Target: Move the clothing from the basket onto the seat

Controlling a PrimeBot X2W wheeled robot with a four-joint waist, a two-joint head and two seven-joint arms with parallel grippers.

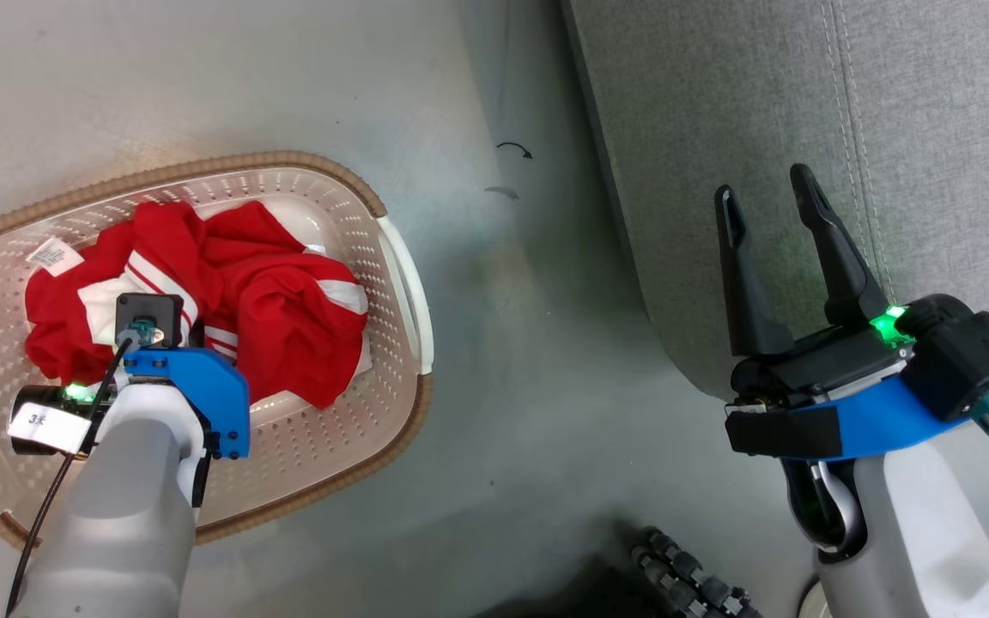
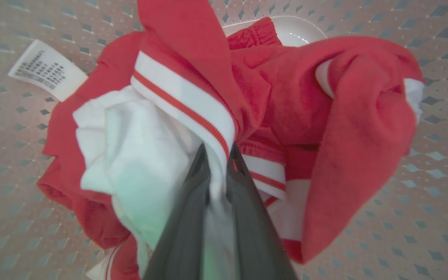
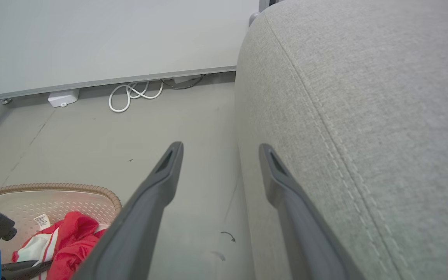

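— From the head, how is our room looking?
— We're looking down on a bare grey floor (image 1: 503, 386) running as a wide lane between the basket (image 1: 288, 160) on our left and the seat (image 1: 718, 129) on our right. Only a small dark scuff (image 1: 516, 148) is marking it. Our left forearm (image 1: 117, 506) is reaching down into the basket and covering part of the clothing (image 1: 288, 300), which is lying heaped inside. The right gripper (image 1: 763, 184) is hovering over the seat's rounded edge, its jaws standing wide and holding nothing.
— And the left wrist?
— There the left gripper (image 2: 219, 152) is pinching a white band with a red stripe, its jaws narrowed onto the clothing. Soft red folds are bunching round the fingers. Perforated cream plastic is showing on all sides, and a white printed label (image 2: 47, 70) is lying just beside the heap.
— The right wrist?
— We're seeing the two dark fingers spread apart, one over the floor, the other in front of the seat's grey textured side with its stitched seam. Far off, a white cable (image 3: 134, 93) is coiling by the wall, and a small white box (image 3: 63, 97) is sitting near it. The basket's brown woven-look rim is curving at the lower left, with red fabric inside it.
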